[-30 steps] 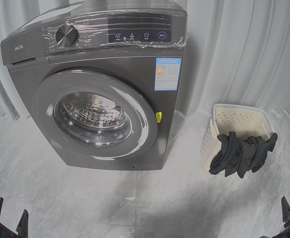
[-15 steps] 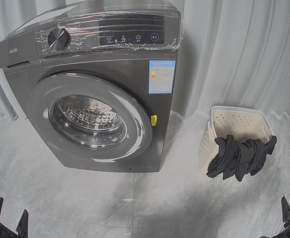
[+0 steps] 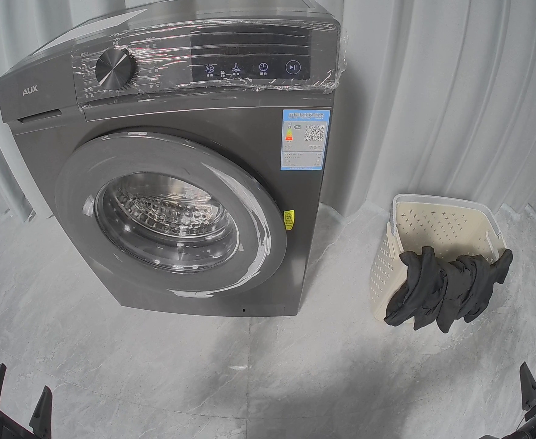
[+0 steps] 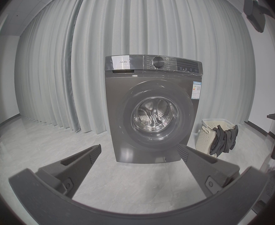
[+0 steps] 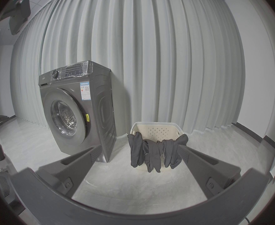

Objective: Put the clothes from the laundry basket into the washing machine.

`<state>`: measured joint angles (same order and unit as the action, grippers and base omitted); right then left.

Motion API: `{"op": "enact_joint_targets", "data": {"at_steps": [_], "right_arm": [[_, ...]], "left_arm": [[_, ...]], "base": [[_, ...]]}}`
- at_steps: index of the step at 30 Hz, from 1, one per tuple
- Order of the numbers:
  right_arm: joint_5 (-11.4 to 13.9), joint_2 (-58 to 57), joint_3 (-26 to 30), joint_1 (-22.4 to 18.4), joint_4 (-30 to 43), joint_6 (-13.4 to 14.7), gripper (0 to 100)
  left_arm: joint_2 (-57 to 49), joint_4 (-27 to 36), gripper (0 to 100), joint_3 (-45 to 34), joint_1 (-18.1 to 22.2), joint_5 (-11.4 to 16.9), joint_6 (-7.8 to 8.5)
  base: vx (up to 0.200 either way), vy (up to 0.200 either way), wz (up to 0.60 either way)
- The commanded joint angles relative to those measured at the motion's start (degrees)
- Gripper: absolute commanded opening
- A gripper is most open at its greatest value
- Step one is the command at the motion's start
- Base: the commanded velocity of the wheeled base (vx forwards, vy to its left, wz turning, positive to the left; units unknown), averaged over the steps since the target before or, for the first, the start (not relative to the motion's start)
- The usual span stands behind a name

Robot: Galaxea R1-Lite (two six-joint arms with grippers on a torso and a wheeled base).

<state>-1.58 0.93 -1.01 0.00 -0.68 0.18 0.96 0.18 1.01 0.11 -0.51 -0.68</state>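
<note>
The floor (image 3: 158, 349) is pale grey marble-look tile, bare and flat, running back to a pleated pale curtain (image 3: 451, 80) that closes off the far side of the room. At the far right a white wall (image 5: 256, 78) with a dark skirting (image 5: 253, 135) meets the curtain.

The washing machine (image 3: 249, 153) stands at far left, its back near the curtain and its round door (image 3: 170, 214) shut. Plastic film (image 3: 207, 56) wraps its control panel. Open floor lies between the machine and the robot, and also to the machine's left.

The laundry basket (image 3: 381, 269), cream and perforated, sits on the floor right of the machine, apart from it, with a strip of bare floor between. The dark clothes (image 3: 445, 288) are draped over its near rim and hang down the outside.

The left gripper (image 4: 136, 149) is low and near, fingers spread wide with nothing between them. The right gripper (image 5: 139, 148) is likewise spread wide and empty, facing the basket.
</note>
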Motion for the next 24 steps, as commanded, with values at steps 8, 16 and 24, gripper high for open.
{"op": "enact_joint_targets", "data": {"at_steps": [8, 16, 24], "right_arm": [[0.00, -0.93, 1.01, 0.09, -0.02, -0.01, 100], [0.00, -0.93, 1.01, 0.09, -0.02, -0.01, 100], [0.00, -0.93, 1.01, 0.09, -0.02, -0.01, 100]], "left_arm": [[-0.70, -0.01, 100, -0.92, 0.07, -0.02, 0.07], [-0.79, -0.01, 100, -0.92, 0.07, -0.02, 0.07], [-0.70, -0.01, 100, -0.92, 0.07, -0.02, -0.02]], "base": [[0.000, -0.150, 0.00], [0.000, 0.000, 0.00], [0.000, -0.075, 0.00]]}}
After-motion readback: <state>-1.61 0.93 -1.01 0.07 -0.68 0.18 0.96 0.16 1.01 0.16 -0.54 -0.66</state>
